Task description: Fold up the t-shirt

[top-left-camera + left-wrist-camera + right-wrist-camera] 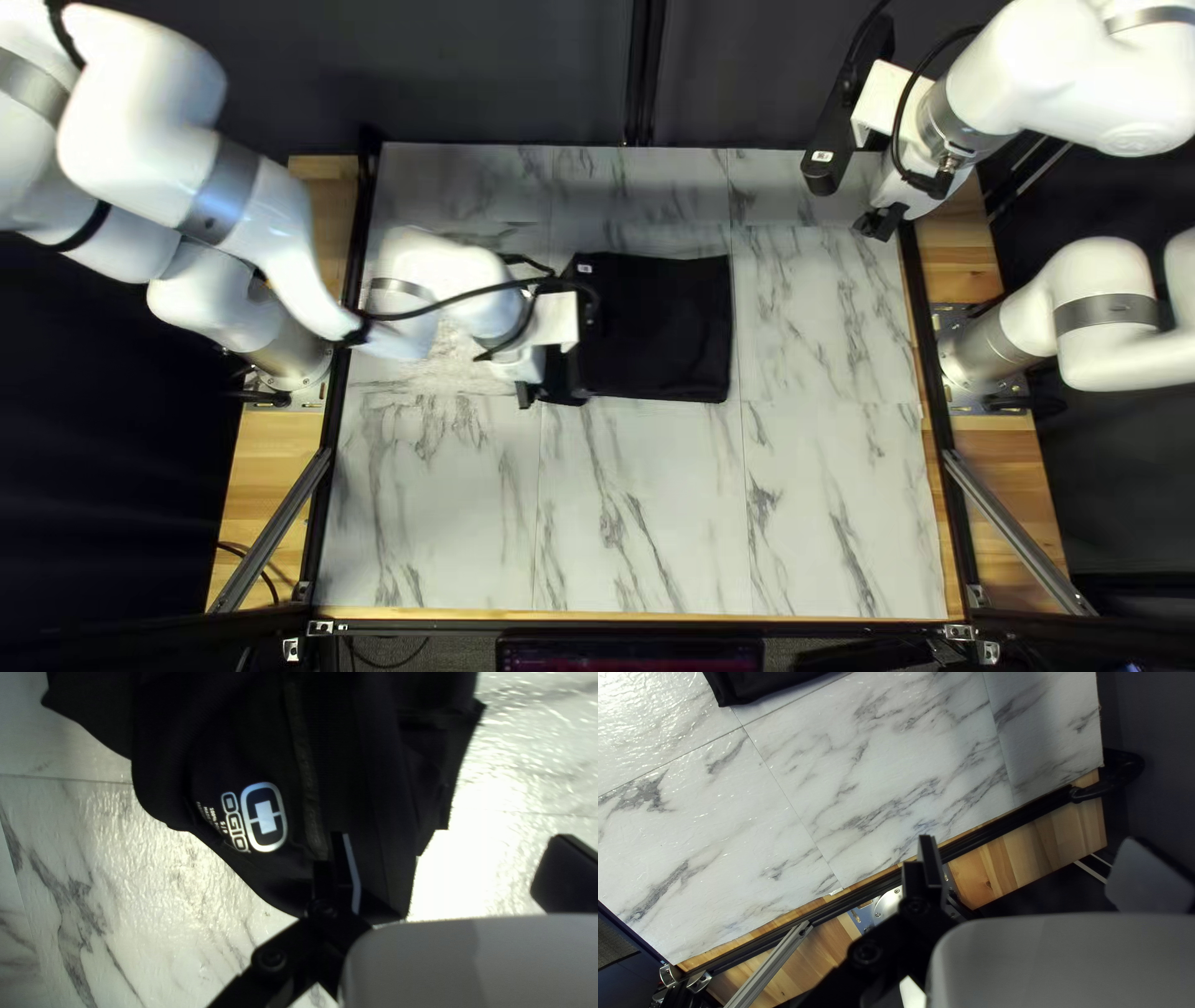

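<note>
Here, the black t-shirt [658, 327] lies flat as a compact, squared-off rectangle, with bare marble table [653, 513] showing on every side of it. That shape suggests the folding is mostly or wholly done.

The left gripper [448, 844] sits low at the t-shirt's left edge with its fingers spread wide and nothing clamped between them. In the left wrist view one finger lies over the cloth's border, just beside the printed neck label [261, 816]. The other hangs over bare marble, clear of the t-shirt. Whether the nearer finger presses on the fabric I cannot tell. Such a stance fits either a release of that edge or a line-up for one more tuck or a smoothing.

The right gripper [879, 224] is raised well apart from the t-shirt, beyond its far right corner, also with its fingers apart and empty. Most likely it is parked there to keep out of the left arm's way, since only a corner of the t-shirt shows in the right wrist view.
</note>
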`<state>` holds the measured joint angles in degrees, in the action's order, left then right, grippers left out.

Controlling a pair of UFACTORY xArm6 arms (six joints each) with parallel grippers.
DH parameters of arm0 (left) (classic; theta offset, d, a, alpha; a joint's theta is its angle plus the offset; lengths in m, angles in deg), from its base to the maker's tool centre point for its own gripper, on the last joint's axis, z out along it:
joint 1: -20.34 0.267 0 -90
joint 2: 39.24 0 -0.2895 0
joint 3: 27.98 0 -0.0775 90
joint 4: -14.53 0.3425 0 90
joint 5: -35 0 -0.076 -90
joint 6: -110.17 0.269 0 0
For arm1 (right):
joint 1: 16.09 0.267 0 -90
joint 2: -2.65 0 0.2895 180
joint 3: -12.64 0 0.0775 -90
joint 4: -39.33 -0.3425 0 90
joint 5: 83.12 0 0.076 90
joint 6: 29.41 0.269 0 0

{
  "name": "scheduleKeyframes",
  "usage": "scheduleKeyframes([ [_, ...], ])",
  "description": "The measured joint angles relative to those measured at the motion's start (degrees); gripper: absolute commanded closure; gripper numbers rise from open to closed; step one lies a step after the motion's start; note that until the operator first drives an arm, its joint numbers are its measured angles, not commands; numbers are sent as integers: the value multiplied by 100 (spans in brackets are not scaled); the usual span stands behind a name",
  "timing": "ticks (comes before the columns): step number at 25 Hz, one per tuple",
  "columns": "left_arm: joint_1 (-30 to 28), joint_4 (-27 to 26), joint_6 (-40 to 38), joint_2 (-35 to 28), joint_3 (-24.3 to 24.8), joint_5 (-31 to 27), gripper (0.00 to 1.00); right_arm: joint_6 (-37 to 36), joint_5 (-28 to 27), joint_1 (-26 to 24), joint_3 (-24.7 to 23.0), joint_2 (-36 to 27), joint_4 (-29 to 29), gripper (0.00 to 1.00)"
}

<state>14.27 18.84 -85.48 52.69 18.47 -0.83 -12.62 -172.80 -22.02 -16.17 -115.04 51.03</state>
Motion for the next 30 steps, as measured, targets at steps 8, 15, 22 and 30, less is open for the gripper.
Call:
scheduleKeyframes([
  [8, 473, -297, 373, 553, -346, 43, 64, 0, 0, 0, 0, 0, 0, 0],
  [15, 587, -451, 472, 833, -538, 82, 100, 0, 0, 0, 0, 0, 0, 0],
  [22, 570, -473, 447, 706, -672, -157, 100, 0, 0, 0, 0, 0, 0, 0],
  [30, 593, -805, 945, 577, -1199, -574, 100, 0, 0, 0, 0, 0, 0, 0],
])
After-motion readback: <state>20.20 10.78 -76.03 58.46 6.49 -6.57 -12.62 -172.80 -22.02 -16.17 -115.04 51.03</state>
